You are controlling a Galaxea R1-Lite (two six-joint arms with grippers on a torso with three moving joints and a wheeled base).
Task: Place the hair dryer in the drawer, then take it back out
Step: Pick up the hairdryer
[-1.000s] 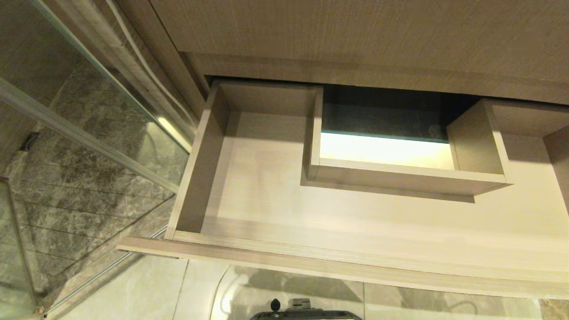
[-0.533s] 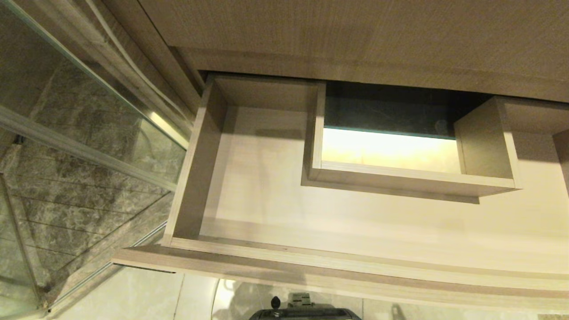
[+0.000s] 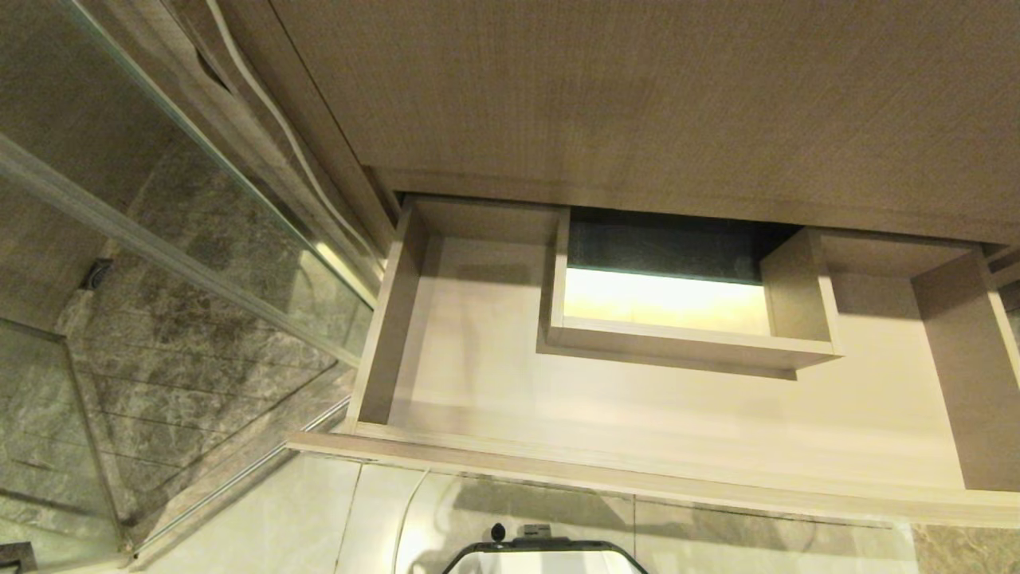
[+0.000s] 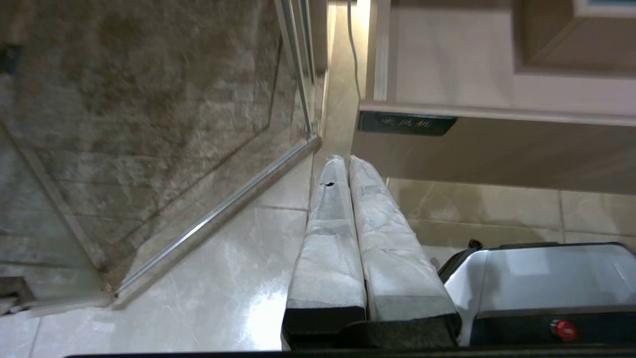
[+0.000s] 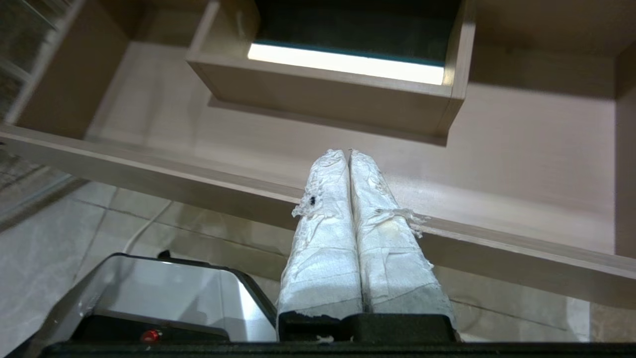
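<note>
The drawer stands pulled out below the wood-grain cabinet front, its pale floor bare around a boxed cut-out at the back; a dark label plate shows on its front in the left wrist view. The hair dryer appears in none of the views, so its position cannot be stated; it is not in the visible part of the drawer. The left gripper hangs beside the drawer's left corner, over the floor tiles near the glass partition, its wrapped fingers pressed together and holding nothing. The right gripper points at the drawer's front rail, likewise fully closed and empty. Judgement on handling, from the task wording only: a hair dryer is likely light, rigid and smooth-shelled, so liable to slip or roll in a narrow pinch; the straight handle would be the soundest place to take hold, close to the body for balance. A loose cord could snag on the drawer's front rail.
</note>
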